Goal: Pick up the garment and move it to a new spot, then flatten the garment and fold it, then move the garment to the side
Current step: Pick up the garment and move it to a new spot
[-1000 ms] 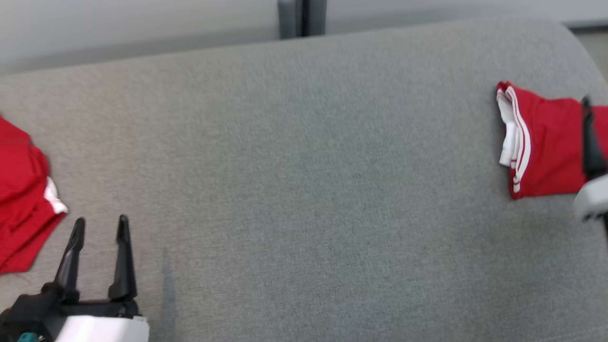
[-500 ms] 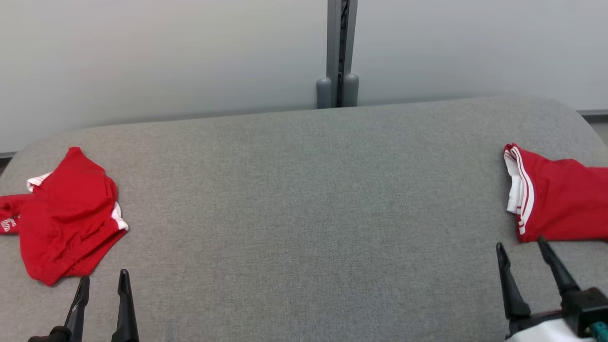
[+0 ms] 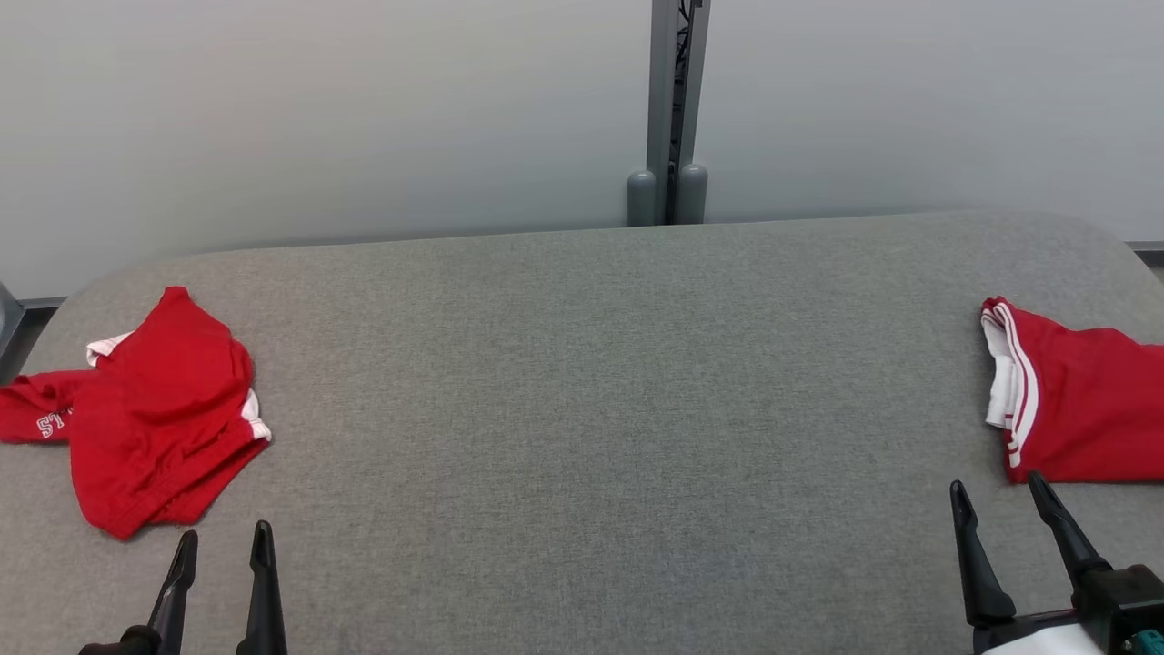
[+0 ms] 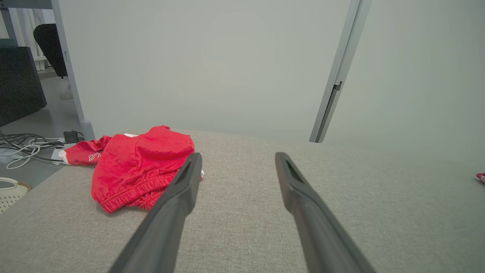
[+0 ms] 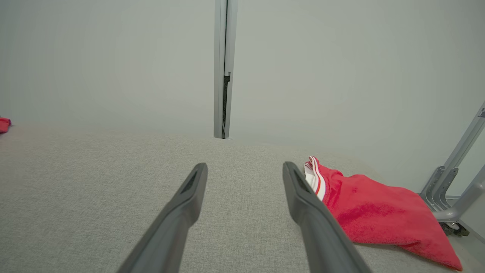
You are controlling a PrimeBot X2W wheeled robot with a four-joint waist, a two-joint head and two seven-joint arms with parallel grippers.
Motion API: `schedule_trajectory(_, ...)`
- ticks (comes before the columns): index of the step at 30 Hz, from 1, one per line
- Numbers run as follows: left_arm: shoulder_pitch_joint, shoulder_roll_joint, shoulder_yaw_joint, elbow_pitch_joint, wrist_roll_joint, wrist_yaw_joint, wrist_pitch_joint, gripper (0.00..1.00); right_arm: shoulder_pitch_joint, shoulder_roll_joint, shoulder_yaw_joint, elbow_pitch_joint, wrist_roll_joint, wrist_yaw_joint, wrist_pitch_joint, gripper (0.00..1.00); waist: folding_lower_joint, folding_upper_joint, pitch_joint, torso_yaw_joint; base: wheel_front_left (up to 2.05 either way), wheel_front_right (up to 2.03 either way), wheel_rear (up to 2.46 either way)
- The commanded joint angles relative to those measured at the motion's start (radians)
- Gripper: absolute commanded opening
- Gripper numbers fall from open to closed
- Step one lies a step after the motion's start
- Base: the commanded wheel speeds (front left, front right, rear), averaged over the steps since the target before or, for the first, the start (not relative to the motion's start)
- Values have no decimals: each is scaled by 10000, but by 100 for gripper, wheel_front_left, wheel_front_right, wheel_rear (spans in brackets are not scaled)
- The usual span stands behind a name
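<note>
At the right end of the grey woven-fabric table top (image 3: 591, 391): a folded red garment with white striped trim (image 3: 1082, 418), lying flat and running off the head view's right edge. A second ago the right arm reached over it, with a dark finger across the cloth. Now the right gripper (image 3: 994, 491) sits just short of the garment's near edge, clear of it, jaws spread wide with nothing between them. The head camera has lifted in the same second, taking in more wall and both ends of the table, so the shift of the picture is no shift of the cloth.

Reading: this piece looks folded, set aside and let go. Probably the tail of one round.

Left end: a crumpled red garment with white trim and white lettering (image 3: 164, 418), bunched, one part trailing toward the table's left edge. The left gripper (image 3: 225, 541) is on the near side of it, apart, jaws likewise spread and empty. Likely the next pick-up, if the work goes on.

Surface: even, textured, rounded corners. A wide stretch lies between the two garments.

Room: pale grey partition wall (image 3: 364, 118) close behind, with a grey metal upright post (image 3: 673, 91) at its seam. Loose cables on the floor (image 4: 22, 146) lie beyond the left end, and grey metal frame legs (image 5: 451, 185) stand past the right.
</note>
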Motion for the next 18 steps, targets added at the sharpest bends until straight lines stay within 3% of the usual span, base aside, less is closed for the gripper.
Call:
schedule_trajectory(1,-128,38,6,-43,43,0,3,100,51,-30,-3,-77,-44,-2,-44,100,0,0,4,144,0,0,0)
schedule_trajectory(14,160,35,32,-219,78,-12,3,100,-68,-29,1030,-19,389,-2,-44,100,0,0,-200,2771,0,0,0)
schedule_trajectory(18,307,34,117,-265,64,-21,2,100,-95,-35,1260,-7,538,-2,-45,100,0,0,-236,3196,0,0,0)
